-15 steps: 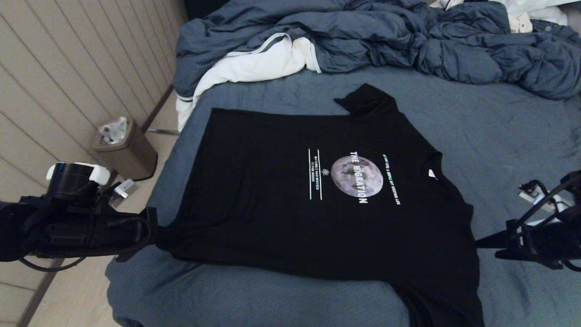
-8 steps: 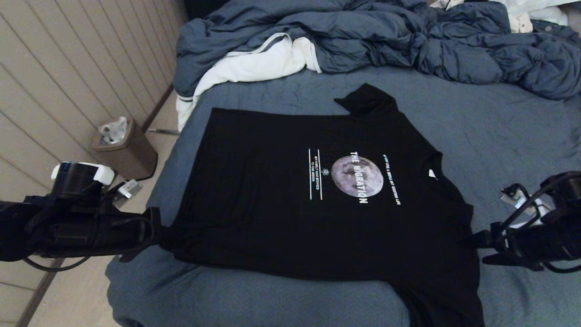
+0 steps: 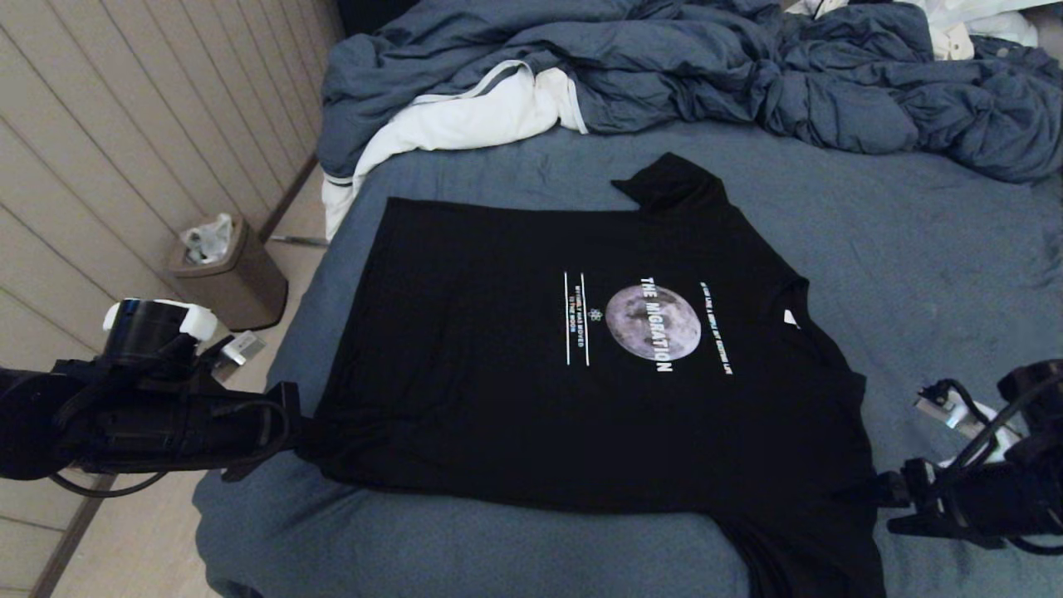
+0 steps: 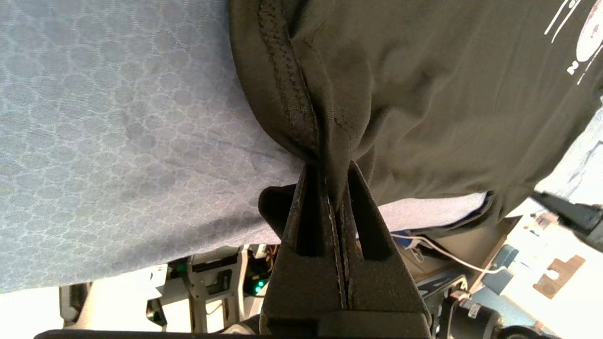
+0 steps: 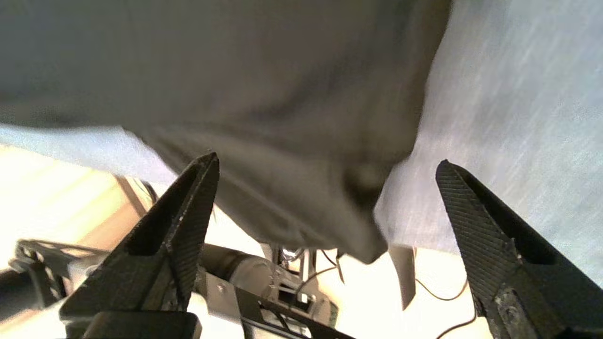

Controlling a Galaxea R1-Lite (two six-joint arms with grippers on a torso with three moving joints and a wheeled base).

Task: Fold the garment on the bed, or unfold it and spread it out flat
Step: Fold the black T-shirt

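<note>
The garment [image 3: 515, 374], a black T-shirt with a moon print, lies spread flat across the bed [image 3: 913, 224], its near sleeve hanging over the front edge. My left gripper [image 3: 292, 432] is shut on the shirt's near-left hem corner; in the left wrist view the fabric [image 4: 424, 94] bunches into the closed jaws of this gripper [image 4: 328, 176]. My right gripper [image 3: 882, 501] stands open just beside the shirt's near-right shoulder edge. In the right wrist view its fingers [image 5: 193, 197] spread wide on either side of the loose cloth [image 5: 235, 70], not touching it.
A rumpled blue-grey duvet [image 3: 706, 66] and a white cloth [image 3: 465, 116] lie piled at the bed's far side. A brown waste bin [image 3: 228, 270] stands on the floor by the panelled wall on the left. The bed's left edge drops off beside my left arm.
The right gripper has opened, let go of the shirt's shoulder edge and moved level toward the bed's near edge. The left gripper has kept its hold and shifted slightly right.
</note>
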